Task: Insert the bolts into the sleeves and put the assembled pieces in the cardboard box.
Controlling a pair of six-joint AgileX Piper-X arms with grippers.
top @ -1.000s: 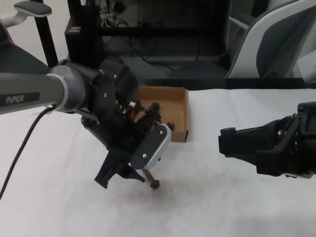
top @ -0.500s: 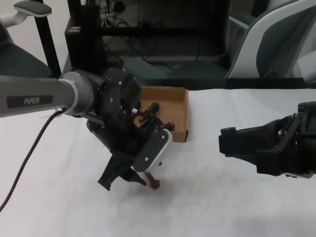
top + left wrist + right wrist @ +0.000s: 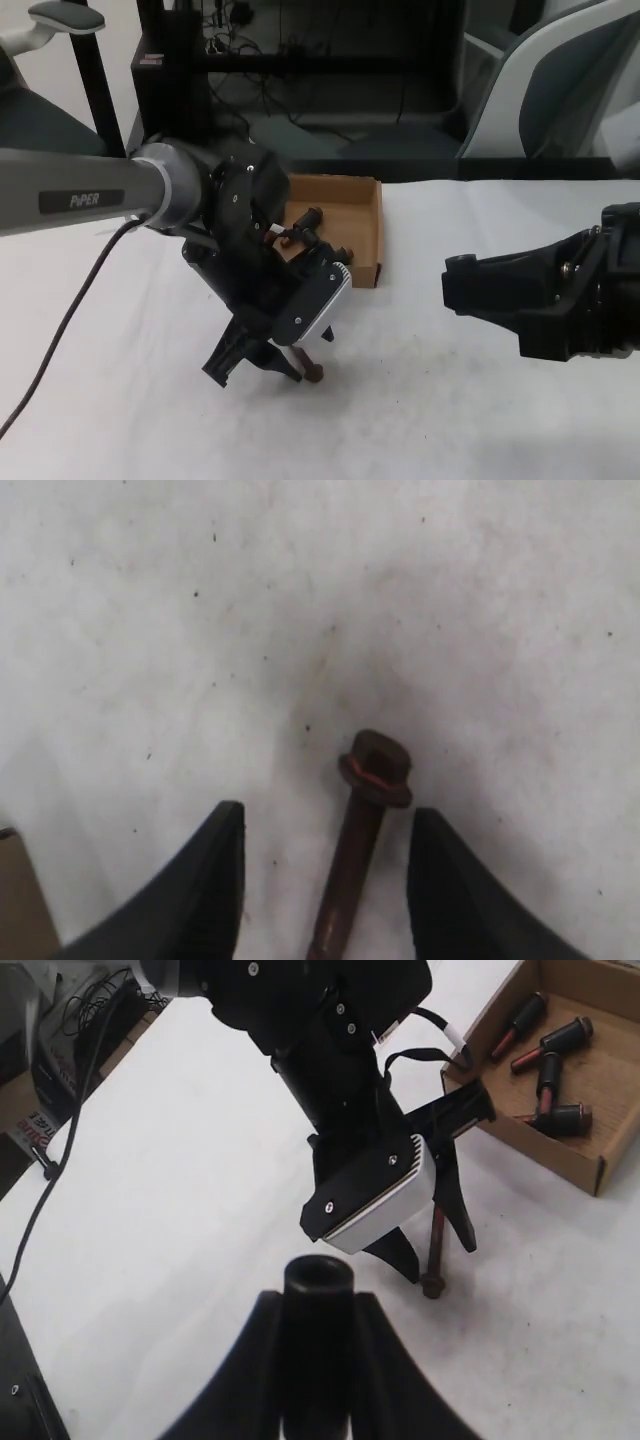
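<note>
White bench, one bolt, one sleeve

High view: a white bench (image 3: 480, 420), dark shelves (image 3: 300, 70) behind, one cardboard box (image 3: 374, 230).

Left wrist view: the left gripper (image 3: 324, 813) has its fingers apart, with one bolt (image 3: 372, 778) between them, head on the bench.

Right wrist view: the right gripper (image 3: 318, 1310) squeezes one sleeve (image 3: 320, 1278). Four joined pieces (image 3: 560, 1120) lie in the box.

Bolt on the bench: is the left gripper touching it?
Apart. The left wrist view shows the bolt lying between the left gripper's open fingers, with bare bench on both sides.
</note>
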